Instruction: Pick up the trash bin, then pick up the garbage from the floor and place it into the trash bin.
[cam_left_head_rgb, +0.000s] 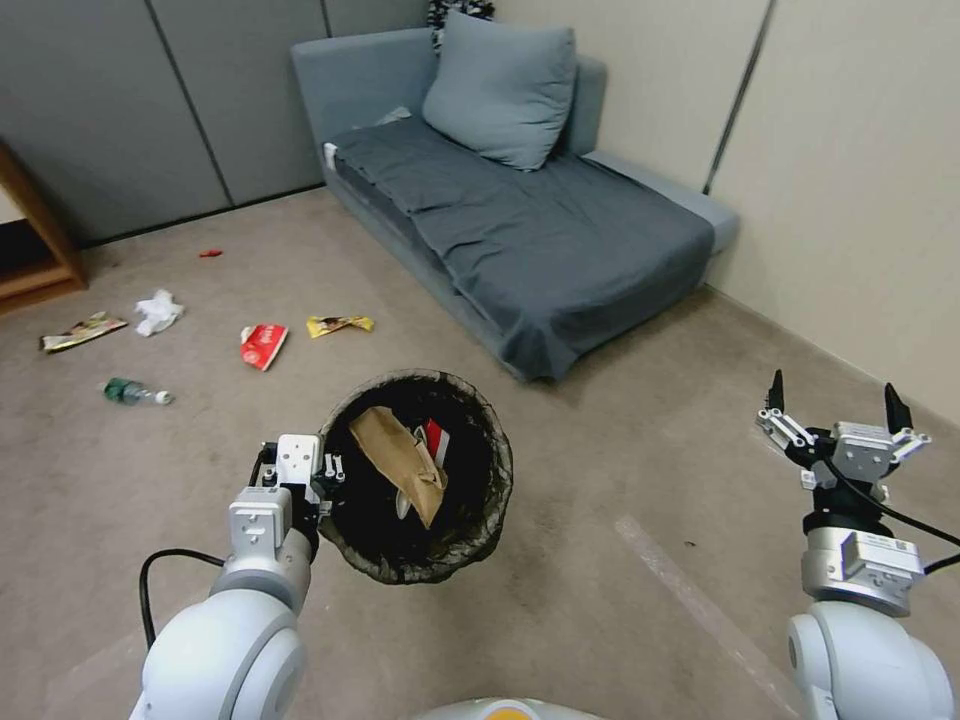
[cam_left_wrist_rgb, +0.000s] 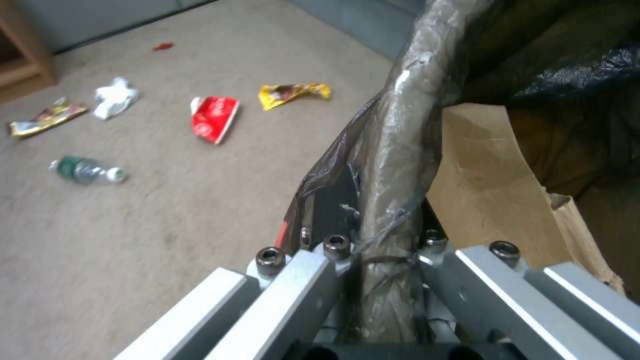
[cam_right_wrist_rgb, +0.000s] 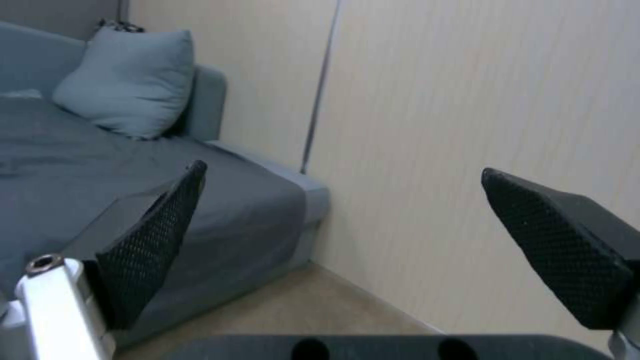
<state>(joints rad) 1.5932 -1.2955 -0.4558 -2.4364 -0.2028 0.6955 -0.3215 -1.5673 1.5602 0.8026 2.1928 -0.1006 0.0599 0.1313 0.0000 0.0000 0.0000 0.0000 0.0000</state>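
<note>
My left gripper (cam_left_head_rgb: 325, 478) is shut on the rim of the trash bin (cam_left_head_rgb: 480, 520), holding it off the floor; the bag-covered rim (cam_left_wrist_rgb: 393, 165) runs between the jaws. Inside the bin lie a crumpled brown paper bag (cam_left_head_rgb: 400, 460) and a red-and-white piece (cam_left_head_rgb: 437, 440). Garbage lies on the carpet at the left: a red-and-white packet (cam_left_head_rgb: 263, 345), a yellow wrapper (cam_left_head_rgb: 338, 324), white crumpled paper (cam_left_head_rgb: 158, 311), a shiny wrapper (cam_left_head_rgb: 82, 331), a white-capped green bottle (cam_left_head_rgb: 135, 393) and a small red scrap (cam_left_head_rgb: 209, 253). My right gripper (cam_left_head_rgb: 830, 400) hangs open and empty at the right, its fingertips (cam_right_wrist_rgb: 167, 225) wide apart.
A grey sofa (cam_left_head_rgb: 540, 220) with a cushion (cam_left_head_rgb: 500, 85) stands ahead against the beige wall (cam_left_head_rgb: 860, 200). A wooden shelf corner (cam_left_head_rgb: 35, 250) is at the far left. Open carpet lies between me and the litter.
</note>
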